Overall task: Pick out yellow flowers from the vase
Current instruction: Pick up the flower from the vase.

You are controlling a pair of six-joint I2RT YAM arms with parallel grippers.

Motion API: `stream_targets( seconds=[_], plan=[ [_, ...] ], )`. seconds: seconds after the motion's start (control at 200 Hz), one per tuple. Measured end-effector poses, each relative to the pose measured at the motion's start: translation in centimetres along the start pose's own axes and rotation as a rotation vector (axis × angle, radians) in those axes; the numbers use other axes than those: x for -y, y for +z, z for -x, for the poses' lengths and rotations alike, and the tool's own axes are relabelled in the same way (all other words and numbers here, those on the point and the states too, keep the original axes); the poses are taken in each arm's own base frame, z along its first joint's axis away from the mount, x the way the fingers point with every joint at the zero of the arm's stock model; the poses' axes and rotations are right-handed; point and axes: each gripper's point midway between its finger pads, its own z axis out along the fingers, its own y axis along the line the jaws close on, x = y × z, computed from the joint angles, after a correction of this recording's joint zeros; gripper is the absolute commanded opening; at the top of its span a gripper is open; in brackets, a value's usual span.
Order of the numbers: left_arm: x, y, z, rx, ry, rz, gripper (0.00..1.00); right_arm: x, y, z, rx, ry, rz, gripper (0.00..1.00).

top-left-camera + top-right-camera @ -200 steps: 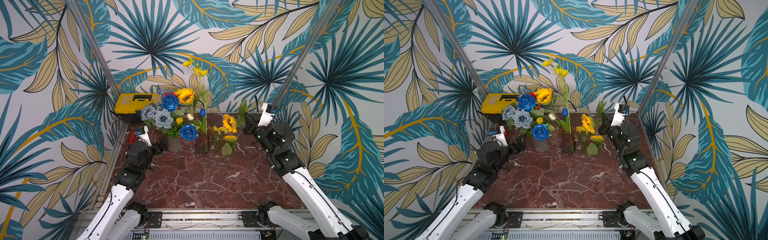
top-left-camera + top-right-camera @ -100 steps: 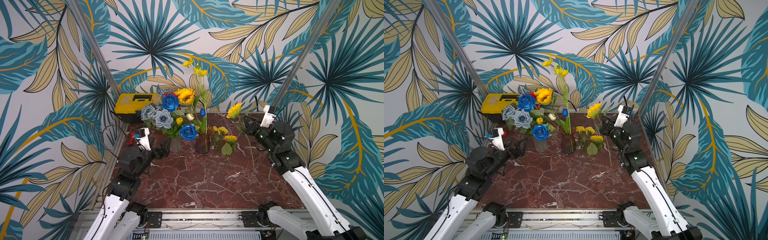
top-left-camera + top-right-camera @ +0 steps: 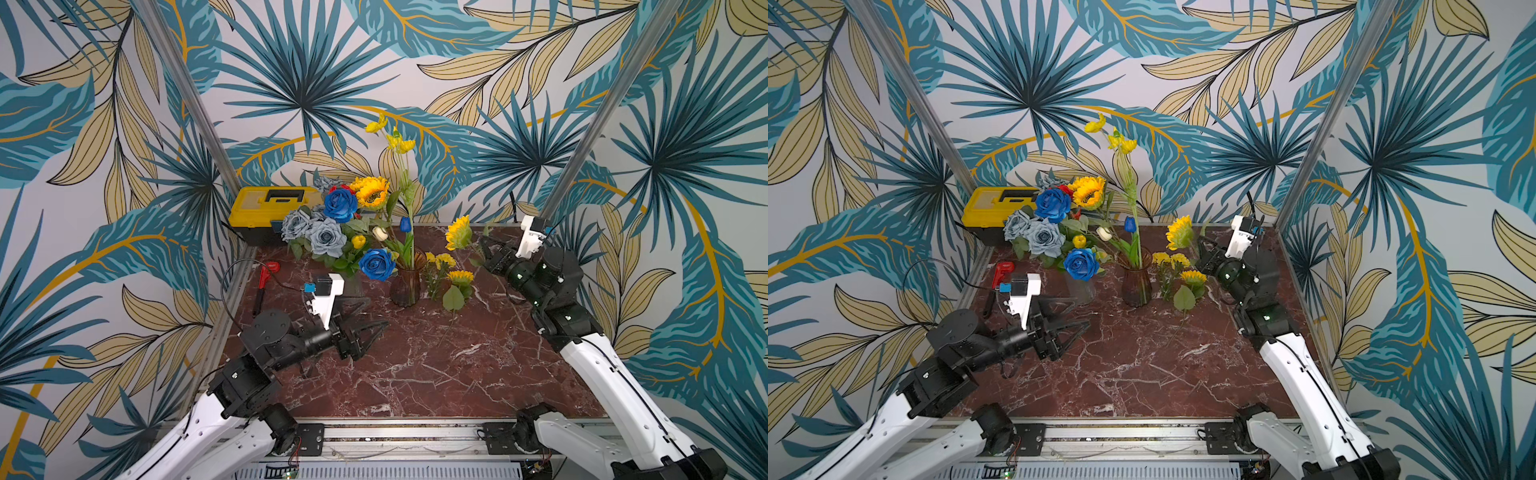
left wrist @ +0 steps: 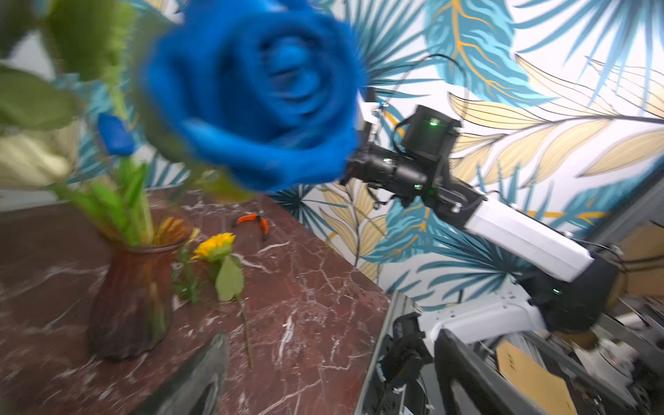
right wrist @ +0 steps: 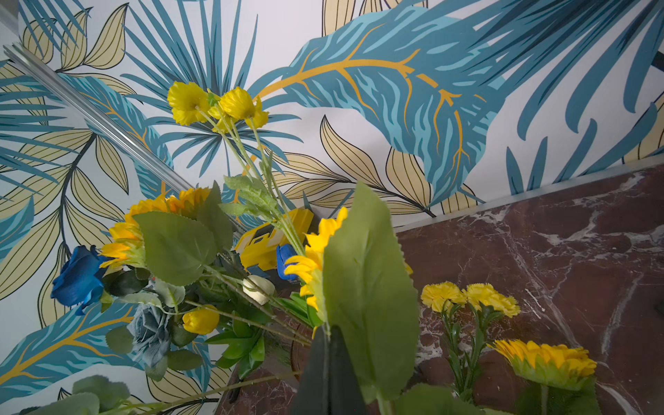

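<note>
My right gripper [image 3: 482,249] [image 5: 328,345] is shut on the stem of a yellow sunflower [image 3: 458,232] [image 3: 1179,232], held up to the right of the amber glass vase [image 3: 405,282] [image 3: 1136,284]. A sunflower [image 3: 372,193], tall yellow blooms [image 3: 395,139] [image 5: 215,104] and a yellow bud [image 3: 358,241] stand in the bouquet. Yellow pompom flowers [image 3: 440,259] [image 5: 470,296] and another sunflower [image 3: 460,276] [image 4: 215,246] lie on the table. My left gripper [image 3: 374,316] [image 3: 1079,313] [image 4: 330,363] hovers open and empty, in front of the vases.
Blue roses [image 3: 340,203] [image 4: 251,90] and grey roses [image 3: 326,237] fill a clear vase [image 3: 353,284] left of the amber one. A yellow toolbox [image 3: 274,208] sits in the back left corner, a red-handled tool [image 3: 266,274] beside it. Orange pliers [image 4: 251,219] lie on the marble table [image 3: 415,374].
My right gripper has kept hold of the sunflower at about the same place. My left gripper has swung from the clear vase out towards the table's middle, its jaws slightly narrower.
</note>
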Motion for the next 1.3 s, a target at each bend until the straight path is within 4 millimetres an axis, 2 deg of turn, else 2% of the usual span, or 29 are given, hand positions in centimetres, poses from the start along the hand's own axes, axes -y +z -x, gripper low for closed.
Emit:
stream_targets(
  seconds=[0.07,0.17,0.205,0.23,0.28,0.345,0.476,0.566,0.671,0.776,0.861,0.936,1.016,1.116,1.202,1.302],
  plan=[
    [2.6,2.4,-0.6,-0.053,0.05,-0.079,0.91,-0.1,-0.2,0.2,0.008,-0.005,0.001,0.0],
    [5.5,6.6,-3.9,-0.172,0.119,-0.156,0.94,-0.1,-0.3,0.5,0.022,-0.007,-0.002,0.0],
    [6.2,8.2,-5.4,-0.221,0.138,-0.167,0.94,-0.1,-0.4,0.6,0.025,-0.007,-0.004,0.0],
    [6.6,9.2,-6.5,-0.256,0.15,-0.176,1.0,0.0,-0.4,0.6,0.026,-0.007,-0.005,0.0],
    [7.2,11.0,-8.4,-0.319,0.169,-0.189,0.99,0.1,-0.4,0.8,0.03,-0.007,-0.011,0.0],
    [7.4,12.8,-9.4,-0.353,0.174,-0.186,0.99,0.3,-0.4,1.0,0.04,-0.01,-0.019,0.0],
    [7.5,14.6,-7.5,-0.265,0.173,-0.164,0.99,0.7,-0.7,1.5,0.07,-0.012,-0.038,0.0],
    [7.6,15.5,-5.1,-0.177,0.165,-0.129,0.99,1.1,-1.3,2.2,0.101,-0.008,-0.059,0.0],
    [7.6,17.4,-2.2,-0.081,0.152,-0.081,0.99,1.2,-1.9,3.2,0.139,0.003,-0.062,0.0],
    [6.4,19.7,-1.4,-0.038,0.147,-0.02,0.99,0.9,-2.2,3.8,0.163,0.028,-0.05,0.0],
    [4.6,21.4,-2.7,-0.061,0.11,0.021,0.99,0.8,-2.2,4.1,0.17,0.051,-0.043,0.0],
    [2.0,22.5,-4.1,-0.092,0.052,0.065,0.99,0.8,-2.3,4.3,0.174,0.072,-0.037,0.0],
    [-0.7,23.0,-4.8,-0.105,-0.015,0.102,0.99,0.4,-2.5,5.0,0.186,0.086,-0.026,0.0],
    [-3.2,23.2,-4.8,-0.099,-0.087,0.133,0.99,-0.6,-3.0,6.0,0.202,0.096,0.005,0.0],
    [-4.2,23.5,-4.2,-0.077,-0.136,0.128,0.99,-1.7,-3.4,6.8,0.212,0.102,0.043,0.0],
    [-4.6,24.1,-3.9,-0.068,-0.173,0.103,0.99,-2.7,-3.7,7.1,0.213,0.12,0.088,0.0]
  ],
)
